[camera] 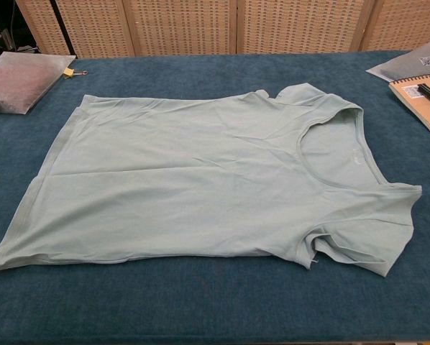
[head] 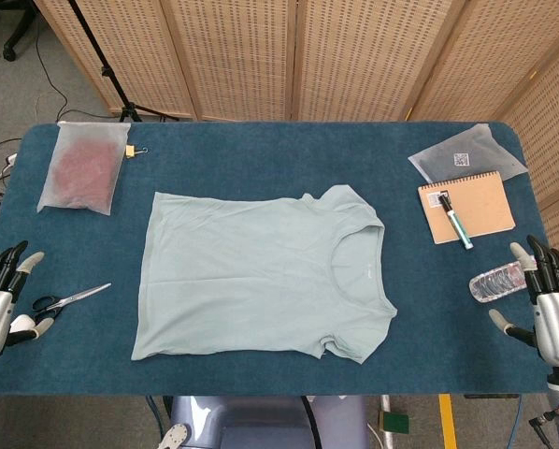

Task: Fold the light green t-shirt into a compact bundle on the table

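The light green t-shirt (head: 251, 276) lies spread flat in the middle of the blue table (head: 261, 154), neck opening to the right, hem to the left. In the chest view the t-shirt (camera: 200, 180) fills most of the frame, with the near sleeve slightly rumpled. My left hand (head: 1, 297) hovers at the table's left edge, fingers apart, holding nothing. At the right edge my right hand (head: 546, 304) is likewise spread and empty. Both hands are well clear of the shirt and do not show in the chest view.
Scissors (head: 69, 299) lie just right of my left hand. A clear plastic bottle (head: 496, 282) lies beside my right hand. A spiral notebook (head: 466, 208) with a marker (head: 455, 222) and a frosted bag (head: 466, 154) sit back right. A bag with red contents (head: 81, 168) sits back left.
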Motion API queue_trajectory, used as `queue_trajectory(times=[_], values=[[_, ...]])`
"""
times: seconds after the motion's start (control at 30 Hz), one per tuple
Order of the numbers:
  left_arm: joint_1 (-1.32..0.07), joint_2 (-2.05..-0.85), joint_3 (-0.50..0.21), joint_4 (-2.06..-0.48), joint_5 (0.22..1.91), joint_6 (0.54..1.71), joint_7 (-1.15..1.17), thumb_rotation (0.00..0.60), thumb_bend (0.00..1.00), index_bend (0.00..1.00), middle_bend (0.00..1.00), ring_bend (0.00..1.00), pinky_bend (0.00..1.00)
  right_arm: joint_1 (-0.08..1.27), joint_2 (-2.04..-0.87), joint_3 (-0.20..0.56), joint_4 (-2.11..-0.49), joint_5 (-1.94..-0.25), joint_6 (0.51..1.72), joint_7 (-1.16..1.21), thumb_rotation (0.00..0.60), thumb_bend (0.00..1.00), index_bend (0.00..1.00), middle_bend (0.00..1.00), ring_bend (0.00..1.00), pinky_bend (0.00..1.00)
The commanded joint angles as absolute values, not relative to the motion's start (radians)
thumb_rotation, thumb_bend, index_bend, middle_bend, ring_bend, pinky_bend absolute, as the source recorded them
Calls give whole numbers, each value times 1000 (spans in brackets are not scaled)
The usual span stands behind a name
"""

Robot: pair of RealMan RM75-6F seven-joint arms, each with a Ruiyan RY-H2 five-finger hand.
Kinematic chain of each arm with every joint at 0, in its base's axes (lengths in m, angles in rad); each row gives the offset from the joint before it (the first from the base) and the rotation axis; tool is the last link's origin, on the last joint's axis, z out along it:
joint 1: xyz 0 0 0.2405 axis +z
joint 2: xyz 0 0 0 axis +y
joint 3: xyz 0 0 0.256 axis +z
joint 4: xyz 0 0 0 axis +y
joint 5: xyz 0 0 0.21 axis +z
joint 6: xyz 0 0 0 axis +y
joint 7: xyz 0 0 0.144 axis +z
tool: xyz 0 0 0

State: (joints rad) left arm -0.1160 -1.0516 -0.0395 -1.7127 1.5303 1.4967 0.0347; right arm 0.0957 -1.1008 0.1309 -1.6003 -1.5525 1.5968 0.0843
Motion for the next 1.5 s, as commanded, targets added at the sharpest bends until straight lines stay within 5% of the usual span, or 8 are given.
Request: queue_trajectory(times=[0.03, 0.37, 0.6, 0.9, 1.5], values=[[-115, -1051, -39, -1713, 1530, 1497, 35, 600, 0, 0, 0, 0, 0, 96, -1101, 130, -1600, -1554, 1596, 85, 600, 0, 0, 0, 0, 55], [-121, -1050, -44, -1717, 1522, 1485, 35, 600, 0, 0, 0, 0, 0, 106, -1101, 107, -1590, -1596, 1581, 89, 600, 0, 2, 0, 0, 55], [-129, -1049, -53, -1727, 1508, 1475, 45, 600, 0, 0, 0, 0, 0, 173, -1173, -15, -1418, -1873, 1551, 133, 600, 0, 133, 0, 0, 55], [-130, -1050, -55, -1728, 1501, 1470, 47, 600, 0, 0, 0, 0, 0, 224, -1273, -93, -1325, -1991, 1479, 64, 600, 0, 230, 0, 0, 55], [-136, -1051, -60, -1725, 1483, 1455, 49, 600, 0, 0, 0, 0, 0, 308, -1411, -88, -1416, -1944, 1291, -144, 600, 0, 292, 0, 0, 55]])
